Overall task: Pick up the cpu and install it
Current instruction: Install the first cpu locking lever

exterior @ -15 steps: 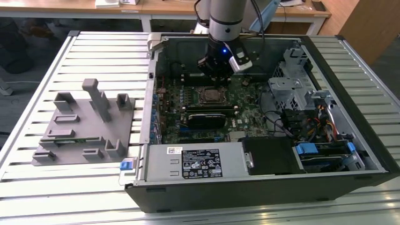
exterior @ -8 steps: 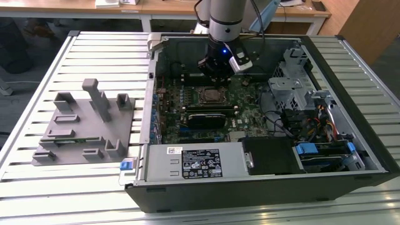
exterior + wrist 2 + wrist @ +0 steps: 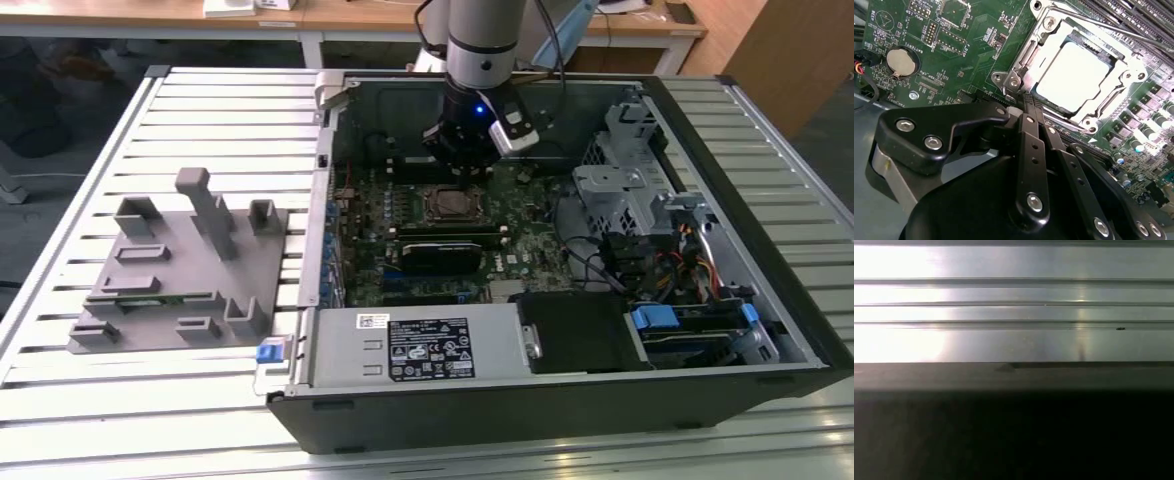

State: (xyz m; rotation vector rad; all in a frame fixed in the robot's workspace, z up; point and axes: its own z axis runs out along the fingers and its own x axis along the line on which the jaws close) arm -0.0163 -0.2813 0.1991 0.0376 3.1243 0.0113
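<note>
black linkage of the gripper (image 3: 1026, 112) fills the near part of the second wrist view, its jaws drawn together with nothing visible between them, just beside the socket frame (image 3: 1019, 75) on the green motherboard (image 3: 954, 60). the cpu (image 3: 1074, 75) already lies flat inside that frame, its pale top bare, so the placing step looks done and the arm (image 3: 477, 40) hangs above the socket inside the open computer case (image 3: 747, 330). by this judgement the install now calls for securing the chip, since the thin retention lever (image 3: 1104, 27) seems raised across the frame rather than latched.
</note>
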